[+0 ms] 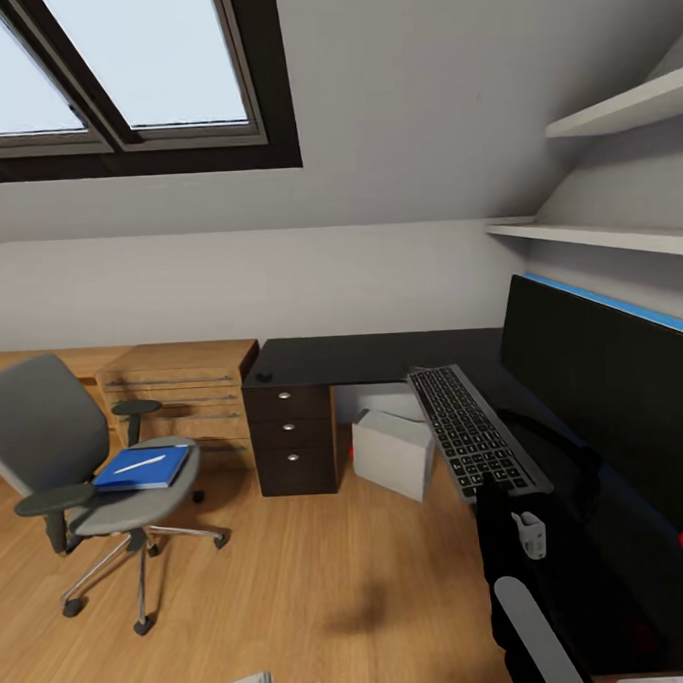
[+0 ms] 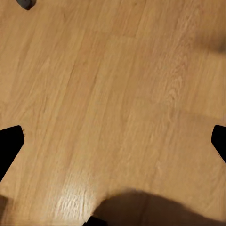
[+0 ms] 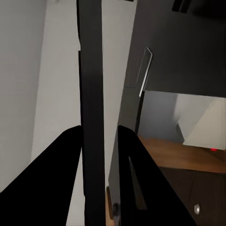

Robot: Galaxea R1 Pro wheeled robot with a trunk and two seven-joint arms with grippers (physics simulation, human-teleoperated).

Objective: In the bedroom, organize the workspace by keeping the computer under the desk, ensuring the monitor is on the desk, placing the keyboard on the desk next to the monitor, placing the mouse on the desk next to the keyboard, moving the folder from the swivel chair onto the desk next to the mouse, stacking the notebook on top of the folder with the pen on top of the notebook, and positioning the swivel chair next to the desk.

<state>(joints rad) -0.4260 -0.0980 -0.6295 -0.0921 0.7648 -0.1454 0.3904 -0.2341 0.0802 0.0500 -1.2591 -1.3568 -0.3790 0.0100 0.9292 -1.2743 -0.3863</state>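
Note:
The slim dark keyboard [image 1: 474, 430] hangs tilted over the front of the glossy black desk [image 1: 382, 357], and my right gripper [image 1: 492, 489] is shut on its near end. In the right wrist view the keyboard [image 3: 92, 94] shows edge-on as a thin dark slab between the two black fingers [image 3: 56, 179]. The wide black monitor [image 1: 604, 388] stands on the desk at the right. The pale computer [image 1: 392, 454] sits on the floor under the desk. The grey swivel chair [image 1: 46, 437] stands at the left, with the blue folder [image 1: 143, 469] on its seat and the white pen [image 1: 140, 461] lying on the folder. My left gripper [image 2: 113, 141] hangs open over bare wooden floor.
Black drawers [image 1: 292, 439] with silver knobs close the desk's left end. A light wooden drawer unit [image 1: 184, 385] stands beside them against the wall. Two white shelves [image 1: 596, 233] hang above the monitor. Open wooden floor [image 1: 324, 583] lies between the chair and the desk.

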